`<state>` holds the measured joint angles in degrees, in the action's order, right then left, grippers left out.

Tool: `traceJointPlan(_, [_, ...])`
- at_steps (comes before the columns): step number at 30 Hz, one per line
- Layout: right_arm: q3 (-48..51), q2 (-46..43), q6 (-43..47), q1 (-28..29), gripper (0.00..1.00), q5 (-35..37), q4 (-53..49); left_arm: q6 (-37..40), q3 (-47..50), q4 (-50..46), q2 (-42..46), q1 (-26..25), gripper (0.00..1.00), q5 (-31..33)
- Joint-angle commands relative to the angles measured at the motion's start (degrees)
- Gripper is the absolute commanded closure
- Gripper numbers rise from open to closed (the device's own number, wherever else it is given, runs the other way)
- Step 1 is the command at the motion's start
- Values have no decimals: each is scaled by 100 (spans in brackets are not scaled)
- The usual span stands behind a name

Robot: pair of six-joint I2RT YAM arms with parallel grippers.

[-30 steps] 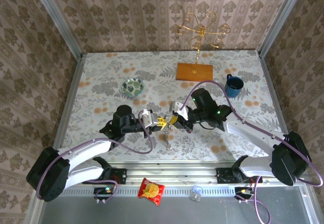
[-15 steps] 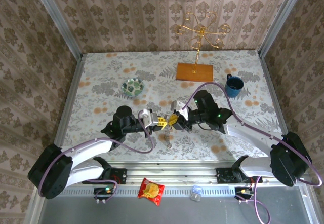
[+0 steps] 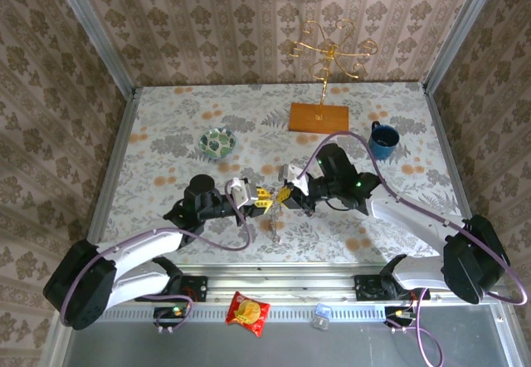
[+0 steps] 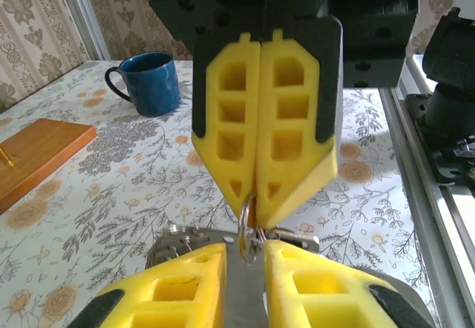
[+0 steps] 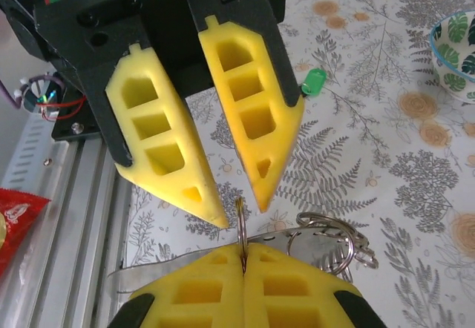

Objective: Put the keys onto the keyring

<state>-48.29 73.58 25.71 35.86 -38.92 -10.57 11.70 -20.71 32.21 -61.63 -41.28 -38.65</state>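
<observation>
Loosened left gripper [image 5: 239, 211] since a second ago, jaws released | kept right gripper [image 4: 254, 205] clenched on keys [image 5: 326, 243]

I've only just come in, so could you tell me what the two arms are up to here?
The right gripper is shut on a thin metal ring, with a bunch of keys beside it. The left gripper faces it, jaws slightly apart either side of the ring's top, not gripping. A small green piece lies loose on the table.
</observation>
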Motion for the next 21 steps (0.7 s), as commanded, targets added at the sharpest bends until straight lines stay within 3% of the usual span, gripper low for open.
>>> traceJointPlan(1, [-550,127,772,65,100,322,-1123,402,-342,-979,199,-36,80,115])
traceJointPlan(4, [-802,179,1064,149,100,542,-1536,576,-517,-1457,254,-47,80,79])
traceJointPlan(15, [-1761,569,1787,608,100,1173,-2674,684,-812,-1597,59,-47,77,-147])
traceJointPlan(21, [-2064,844,1964,797,100,1282,-2886,736,-881,-1618,-15,-46,83,-202])
